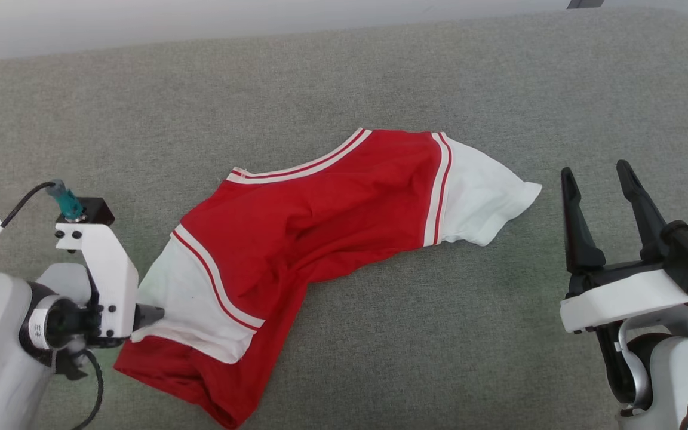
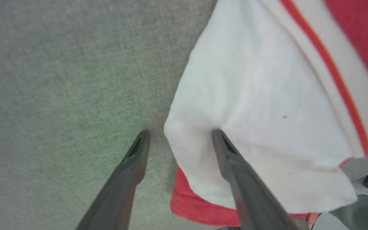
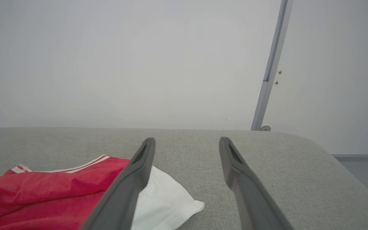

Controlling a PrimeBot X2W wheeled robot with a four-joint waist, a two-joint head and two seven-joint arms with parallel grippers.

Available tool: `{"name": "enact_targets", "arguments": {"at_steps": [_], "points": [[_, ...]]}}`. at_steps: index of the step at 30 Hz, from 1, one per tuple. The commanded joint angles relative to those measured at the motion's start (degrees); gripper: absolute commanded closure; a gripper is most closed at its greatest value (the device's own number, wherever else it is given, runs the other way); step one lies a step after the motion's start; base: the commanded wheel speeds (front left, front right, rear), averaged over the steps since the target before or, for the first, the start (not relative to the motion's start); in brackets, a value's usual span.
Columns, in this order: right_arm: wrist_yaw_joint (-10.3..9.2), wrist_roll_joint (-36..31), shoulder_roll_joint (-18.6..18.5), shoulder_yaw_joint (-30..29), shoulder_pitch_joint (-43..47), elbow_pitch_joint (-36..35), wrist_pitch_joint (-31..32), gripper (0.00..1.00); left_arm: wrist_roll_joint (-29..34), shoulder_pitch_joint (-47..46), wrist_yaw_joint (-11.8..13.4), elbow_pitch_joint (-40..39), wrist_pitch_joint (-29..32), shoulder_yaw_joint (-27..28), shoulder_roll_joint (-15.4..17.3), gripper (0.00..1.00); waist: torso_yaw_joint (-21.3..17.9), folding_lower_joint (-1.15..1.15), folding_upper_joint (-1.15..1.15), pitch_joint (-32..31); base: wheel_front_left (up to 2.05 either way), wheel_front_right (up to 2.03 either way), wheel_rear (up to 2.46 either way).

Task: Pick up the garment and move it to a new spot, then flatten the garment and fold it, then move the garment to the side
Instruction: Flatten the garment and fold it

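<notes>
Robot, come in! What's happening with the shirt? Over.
Left tool open at white sleeve. Right tool open, clear. Shirt crumpled, unfolded. Nothing blocking.

1. We see the shirt (image 1: pixel 320 221) as soft, matt cloth, limp and creased, with striped knit trim.
2. The cushion (image 1: pixel 380 71) under it is grey woven cloth, rough-grained and matt.
3. We take the right gripper (image 1: pixel 596 169) for dark, smooth, matt plastic.
4. The bracket (image 1: pixel 108 263) on the left wrist is smooth white plastic with a faint sheen.
5. The cable (image 1: pixel 21 204) has a black, slightly glossy jacket.
6. The wall (image 3: pixel 139 64) looks smooth and matt to us, and the strip (image 3: pixel 271 64) on it looks like pale metal.
</notes>
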Motion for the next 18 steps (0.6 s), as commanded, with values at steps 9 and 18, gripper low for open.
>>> {"name": "enact_targets", "arguments": {"at_steps": [9, 18], "points": [[-0.02, -0.12, 0.04, -0.18, -1.31, 0.11, 0.13, 0.0, -0.12, -4.89, -2.64, 11.7, -3.07, 0.1, -2.91, 1.0, 0.08, 0.0, 0.0, 0.61, 0.0, 0.0, 0.0], [-0.02, -0.58, 0.04, -1.18, -0.47, -0.76, 0.55, 0.0, 1.3, -10.21, -2.98, 11.91, -6.3, 3.6, 2.7, 1.0, 0.77, 0.0, 0.0, 0.42, 0.0, 0.0, 0.0]]}}
